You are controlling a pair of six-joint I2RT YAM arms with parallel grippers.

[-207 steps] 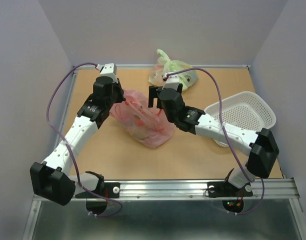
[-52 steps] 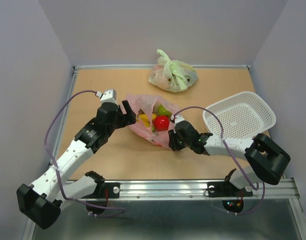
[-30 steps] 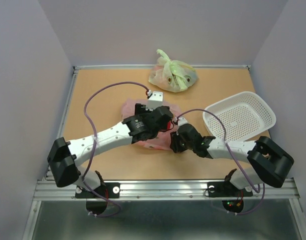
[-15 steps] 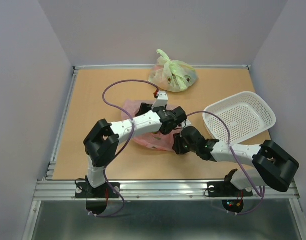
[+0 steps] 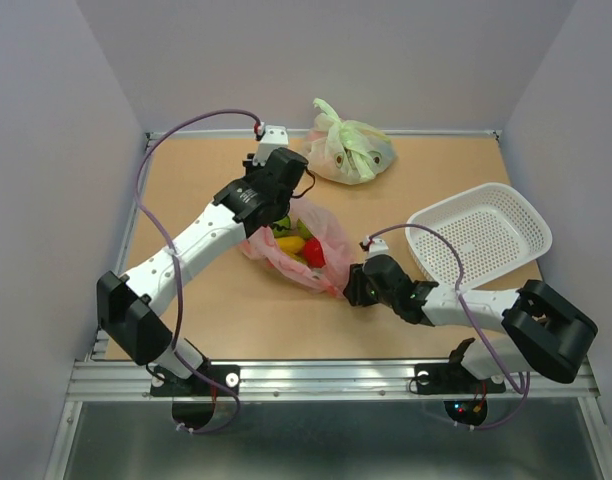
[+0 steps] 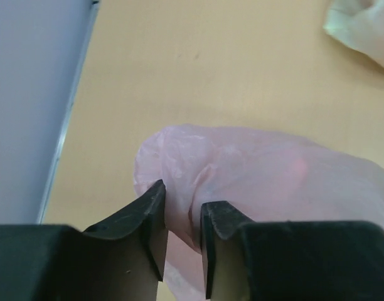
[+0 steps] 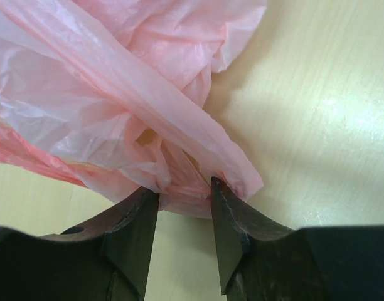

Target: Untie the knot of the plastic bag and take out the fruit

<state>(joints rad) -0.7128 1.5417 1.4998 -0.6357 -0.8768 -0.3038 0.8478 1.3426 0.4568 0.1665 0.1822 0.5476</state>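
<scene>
On the tan wooden bench (image 5: 226, 300): thin translucent pink crinkly plastic bag (image 5: 328, 232) lies mid-bench, mouth open.
Fruit: red apple (image 5: 314, 251), yellow banana (image 5: 291, 243) and a green piece (image 5: 283, 226) sit inside the bag.
Left gripper (image 6: 182, 200): jaws narrow, pinching the bag's far-left rim.
Right gripper (image 7: 182, 191): jaws part open, around its bunched near-right corner.
Right of the bag: white mesh basket (image 5: 481, 235).

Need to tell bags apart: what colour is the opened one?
Translucent pink; the plastic bag shows best in the right wrist view.
</scene>
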